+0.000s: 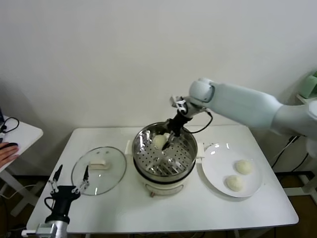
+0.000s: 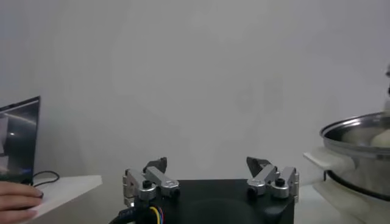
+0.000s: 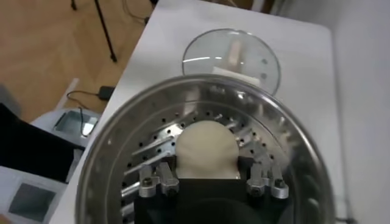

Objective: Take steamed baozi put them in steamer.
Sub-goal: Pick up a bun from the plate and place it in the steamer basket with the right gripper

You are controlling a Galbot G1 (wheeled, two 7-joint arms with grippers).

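Pinching smooth domed baozi (image 3: 205,148), right gripper (image 3: 207,176) w/in perforated steel steamer (image 3: 116,152).

A round clear glass lid (image 1: 98,170) with a cream rectangular knob (image 1: 98,165) lies flat at nine o'clock on the white rectangular table (image 1: 163,210), a flat round white plate (image 1: 218,171) rests at three o'clock, and a smaller white side table (image 1: 17,134) stands off at nine.
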